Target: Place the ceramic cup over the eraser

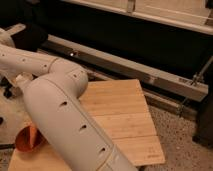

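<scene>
My white arm (pixel 60 115) fills the left and middle of the camera view and hides much of the wooden table (pixel 125 120). My gripper (pixel 15 86) is at the far left edge, above the table's left end and mostly behind the arm. A small white part of the gripper peeks out. The eraser is hidden.
An orange-red bowl (pixel 26 140) stands on the table's front left, partly covered by the arm. A long metal rail (pixel 150 75) runs behind the table. Speckled floor (pixel 185 145) lies to the right. A dark object (pixel 205 120) stands at the right edge.
</scene>
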Controlling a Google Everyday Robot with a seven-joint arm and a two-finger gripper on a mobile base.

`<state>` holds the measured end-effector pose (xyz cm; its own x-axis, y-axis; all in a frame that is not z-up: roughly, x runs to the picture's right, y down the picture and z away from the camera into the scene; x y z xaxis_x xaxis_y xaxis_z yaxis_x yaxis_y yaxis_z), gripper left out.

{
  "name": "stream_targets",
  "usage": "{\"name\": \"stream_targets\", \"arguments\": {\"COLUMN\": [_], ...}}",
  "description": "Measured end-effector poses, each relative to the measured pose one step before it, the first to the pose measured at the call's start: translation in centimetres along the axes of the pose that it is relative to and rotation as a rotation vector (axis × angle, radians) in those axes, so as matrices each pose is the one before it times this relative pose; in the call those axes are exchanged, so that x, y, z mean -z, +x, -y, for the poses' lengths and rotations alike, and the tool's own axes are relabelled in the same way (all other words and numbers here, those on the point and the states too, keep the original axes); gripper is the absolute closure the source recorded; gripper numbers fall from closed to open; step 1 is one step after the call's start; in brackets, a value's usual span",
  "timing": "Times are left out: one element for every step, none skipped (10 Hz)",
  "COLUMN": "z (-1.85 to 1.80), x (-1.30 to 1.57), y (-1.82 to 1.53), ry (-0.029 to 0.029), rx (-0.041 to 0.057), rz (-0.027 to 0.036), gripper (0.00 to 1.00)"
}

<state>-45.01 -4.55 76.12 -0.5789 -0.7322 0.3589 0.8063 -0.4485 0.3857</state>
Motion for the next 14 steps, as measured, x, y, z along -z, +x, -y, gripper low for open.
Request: {"name": "stream_targets", "arguments": {"z": [-0.106,-0.174,-0.176,-0.332,-0.289,-0.373,-0.255,-0.279,-0.147,-0.070,0.079,0.154,0.135,-0.166], "x": [-0.344,-0.279,-0.177,-0.195,-0.074,0.027,0.029,0.028,0.048,0.037,0.168,0.343,0.313,0.621], "y": [-0.008,-0.062,-0.066,-0.092,-0.033,-0.006,0.026,0.020,0.046,0.000,0.017,0.109,0.051,0.053], "ry": [0.01060,0.01680,0.01718,0.01628,0.00577,-0.00161,-0.00349,-0.00608,-0.00411,-0.00453,-0.00172,-0.00003,0.00197,-0.00275], "rx": [-0.00433,-0.00662,-0.00674,-0.00754,-0.00393,-0.00212,-0.00114,-0.00120,-0.00046,0.00178,0.00313,0.00391,0.00330,0.00286], "rz": [0.01011,0.01129,0.00931,0.01063,0.00554,0.00363,0.00094,0.00117,-0.00107,-0.00045,-0.00236,-0.00788,-0.00649,-0.01219], "gripper": [0.60,0.50,0.41,0.29,0.22,0.20,0.20,0.20,0.20,0.20,0.20,0.20,0.20,0.20]}}
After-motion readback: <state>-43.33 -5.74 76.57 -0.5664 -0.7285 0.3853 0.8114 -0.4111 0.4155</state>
